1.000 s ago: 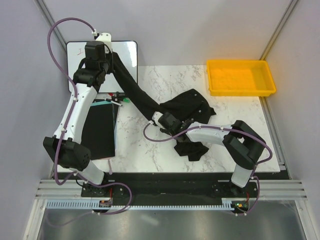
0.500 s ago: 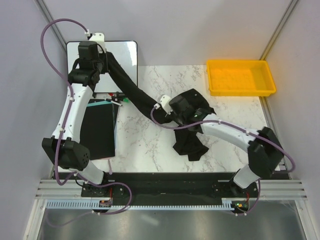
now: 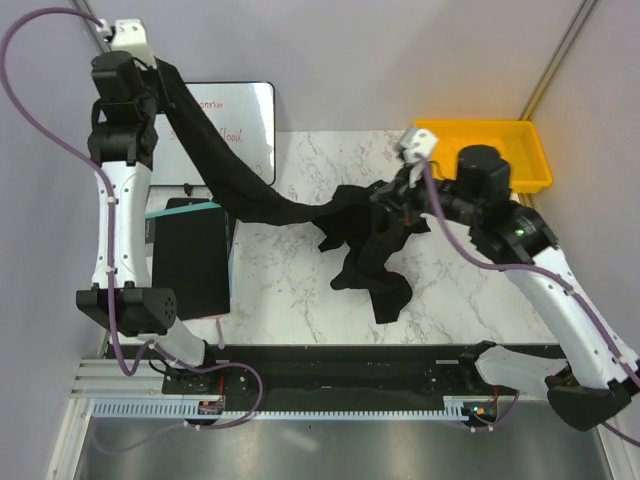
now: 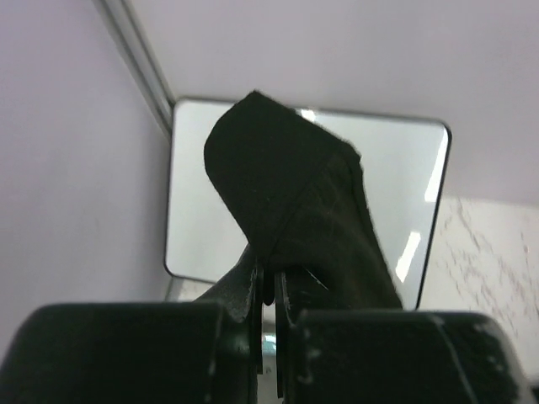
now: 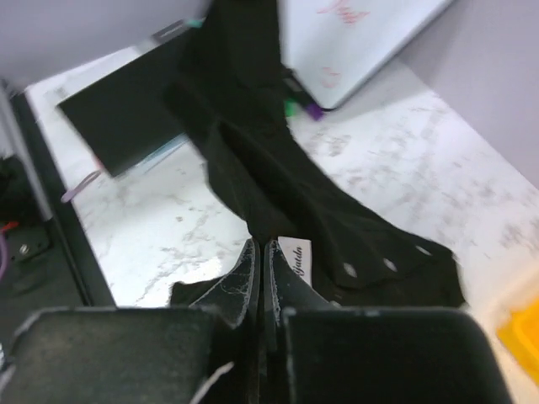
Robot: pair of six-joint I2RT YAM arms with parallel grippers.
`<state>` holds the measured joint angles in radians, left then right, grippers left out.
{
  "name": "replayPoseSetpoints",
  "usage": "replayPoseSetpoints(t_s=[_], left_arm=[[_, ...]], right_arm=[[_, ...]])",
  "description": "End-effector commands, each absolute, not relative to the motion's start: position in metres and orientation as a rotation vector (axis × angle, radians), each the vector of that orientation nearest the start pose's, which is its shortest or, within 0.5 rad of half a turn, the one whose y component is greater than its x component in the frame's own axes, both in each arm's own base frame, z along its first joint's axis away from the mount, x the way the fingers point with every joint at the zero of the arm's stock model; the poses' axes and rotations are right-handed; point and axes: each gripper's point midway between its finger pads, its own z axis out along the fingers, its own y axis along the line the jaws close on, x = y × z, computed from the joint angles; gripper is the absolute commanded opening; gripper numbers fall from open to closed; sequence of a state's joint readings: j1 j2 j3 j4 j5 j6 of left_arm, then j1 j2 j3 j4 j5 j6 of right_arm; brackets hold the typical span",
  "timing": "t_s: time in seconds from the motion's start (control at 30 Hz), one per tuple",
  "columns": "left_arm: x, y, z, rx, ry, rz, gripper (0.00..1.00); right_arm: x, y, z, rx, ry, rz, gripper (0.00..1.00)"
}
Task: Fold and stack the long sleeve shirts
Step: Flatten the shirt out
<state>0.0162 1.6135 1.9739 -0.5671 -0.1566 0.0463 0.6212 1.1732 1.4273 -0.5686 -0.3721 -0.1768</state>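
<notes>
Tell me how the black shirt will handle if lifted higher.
Probably very floppy: the shirt sags between the left tool and right tool, the rest hanging in loose folds. Likely light, since two thin pinches hold it. It could slip free.

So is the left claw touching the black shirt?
Touching. In the left wrist view, the left gripper is pinched shut on a fold of the shirt, and the cloth sticks up past its tips.

pale grey walls, white marble table, aluminium frame
</notes>
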Motion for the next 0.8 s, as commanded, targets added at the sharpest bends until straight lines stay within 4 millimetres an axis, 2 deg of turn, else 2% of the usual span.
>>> replayPoseSetpoints(t_s=[0.0,0.03,0.07,0.13,0.17,0.2,0.23,0.27,0.3,0.33,0.4,0.43,0.5,0.53,0.6,0.63,0.67,0.7,0.73,0.77], left_arm=[[0.465,0.029,0.528,-0.062,1.504,0.063,0.02],[0.461,0.023,0.551,-0.067,1.446,0.015,0.02],[0.463,0.012,0.557,-0.032,1.431,-0.032,0.02],[0.456,-0.020,0.578,0.076,1.377,-0.146,0.02],[0.456,-0.029,0.581,0.105,1.368,-0.165,0.02],[0.452,-0.053,0.582,0.168,1.360,-0.209,0.02],[0.448,-0.082,0.578,0.244,1.362,-0.258,0.02],[0.444,-0.100,0.574,0.290,1.364,-0.295,0.02],[0.433,-0.123,0.571,0.368,1.358,-0.358,0.02],[0.425,-0.157,0.555,0.455,1.381,-0.440,0.02],[0.402,-0.195,0.541,0.558,1.387,-0.524,0.02],[0.389,-0.232,0.516,0.652,1.414,-0.573,0.02],[0.367,-0.264,0.497,0.733,1.426,-0.622,0.02],[0.349,-0.296,0.475,0.814,1.449,-0.680,0.02],[0.329,-0.322,0.457,0.883,1.465,-0.738,0.02],[0.309,-0.344,0.441,0.939,1.481,-0.790,0.02],[0.301,-0.352,0.434,0.968,1.486,-0.814,0.02],[0.293,-0.359,0.430,0.991,1.487,-0.834,0.02],[0.287,-0.371,0.421,1.012,1.500,-0.846,0.02],[0.295,-0.372,0.420,0.986,1.516,-0.815,0.02]], right_arm=[[0.258,0.197,0.397,-0.694,1.684,0.772,0.00],[0.265,0.182,0.390,-0.621,1.722,0.768,0.00],[0.284,0.142,0.384,-0.487,1.761,0.697,0.00],[0.302,0.102,0.344,-0.334,1.885,0.732,0.00],[0.315,0.058,0.329,-0.174,1.931,0.701,0.00],[0.318,0.048,0.311,-0.127,1.973,0.766,0.00],[0.326,0.032,0.279,-0.035,2.069,0.813,0.00],[0.329,0.010,0.263,-0.006,2.103,0.777,0.00],[0.329,0.004,0.251,-0.003,2.126,0.804,0.00],[0.324,0.002,0.234,0.015,2.175,0.865,0.00],[0.319,-0.006,0.214,-0.032,2.198,0.850,0.00],[0.316,-0.011,0.202,-0.025,2.241,0.818,0.00],[0.310,-0.020,0.182,-0.062,2.276,0.768,0.00],[0.310,-0.030,0.170,-0.047,2.312,0.720,0.00],[0.306,-0.043,0.155,-0.020,2.341,0.706,0.00],[0.305,-0.050,0.143,-0.030,2.369,0.704,0.00],[0.303,-0.061,0.136,-0.014,2.392,0.673,0.00],[0.301,-0.066,0.132,-0.018,2.406,0.667,0.04],[0.291,-0.070,0.122,-0.053,2.443,0.695,0.13],[0.290,-0.068,0.130,-0.119,2.418,0.734,0.41]])
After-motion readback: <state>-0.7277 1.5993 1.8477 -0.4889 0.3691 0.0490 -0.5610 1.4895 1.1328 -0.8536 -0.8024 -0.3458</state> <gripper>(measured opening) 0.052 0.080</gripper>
